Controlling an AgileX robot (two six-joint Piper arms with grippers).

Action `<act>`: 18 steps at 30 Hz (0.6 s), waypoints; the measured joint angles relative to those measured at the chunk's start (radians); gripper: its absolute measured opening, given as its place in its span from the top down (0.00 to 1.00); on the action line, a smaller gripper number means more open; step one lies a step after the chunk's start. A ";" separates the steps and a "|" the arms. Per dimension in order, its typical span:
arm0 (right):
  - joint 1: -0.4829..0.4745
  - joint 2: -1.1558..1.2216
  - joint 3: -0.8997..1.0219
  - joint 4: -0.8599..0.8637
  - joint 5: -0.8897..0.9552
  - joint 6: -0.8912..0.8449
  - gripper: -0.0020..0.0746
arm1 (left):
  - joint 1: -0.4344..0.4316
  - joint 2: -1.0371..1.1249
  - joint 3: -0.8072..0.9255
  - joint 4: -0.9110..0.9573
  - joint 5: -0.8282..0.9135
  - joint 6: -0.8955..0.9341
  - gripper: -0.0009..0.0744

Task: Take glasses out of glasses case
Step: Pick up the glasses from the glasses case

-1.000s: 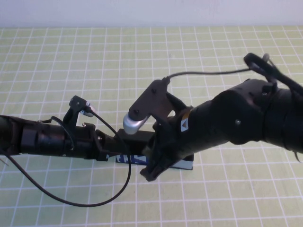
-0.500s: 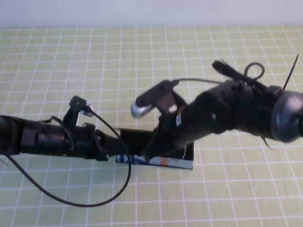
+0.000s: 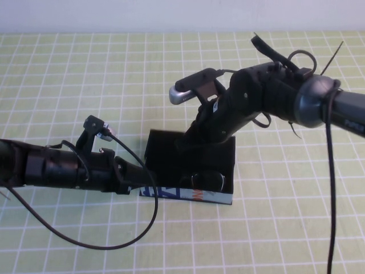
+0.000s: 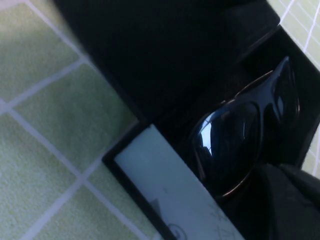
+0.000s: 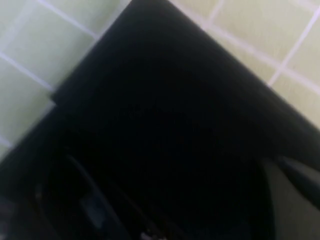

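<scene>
Both grippers are closed. Right gripper [image 3: 191, 140] sits at the raised lid of the glasses case [image 3: 188, 194]; left gripper [image 3: 137, 177] at its left end. Inside lie the glasses [image 4: 240, 135] — light, rigid, slick lenses. I'd take the frame bridge.

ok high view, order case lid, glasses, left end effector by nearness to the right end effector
From the right end effector, at the lid:
1. glasses case lid, directly at it.
2. glasses, inside the case, robot side.
3. left end effector, at the case's left end.
</scene>
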 joint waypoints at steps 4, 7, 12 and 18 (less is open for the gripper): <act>-0.011 0.058 -0.043 0.007 0.055 0.000 0.99 | 0.000 0.000 0.000 -0.001 0.000 0.000 0.99; -0.013 0.060 -0.055 0.009 0.069 0.000 0.99 | 0.000 0.000 0.000 -0.001 0.000 0.000 0.99; -0.013 0.055 -0.087 0.019 0.143 -0.048 0.99 | 0.000 0.000 0.000 -0.001 0.000 0.000 0.99; -0.013 -0.046 -0.107 0.089 0.223 -0.167 0.99 | 0.000 0.000 -0.011 -0.001 0.037 0.002 0.99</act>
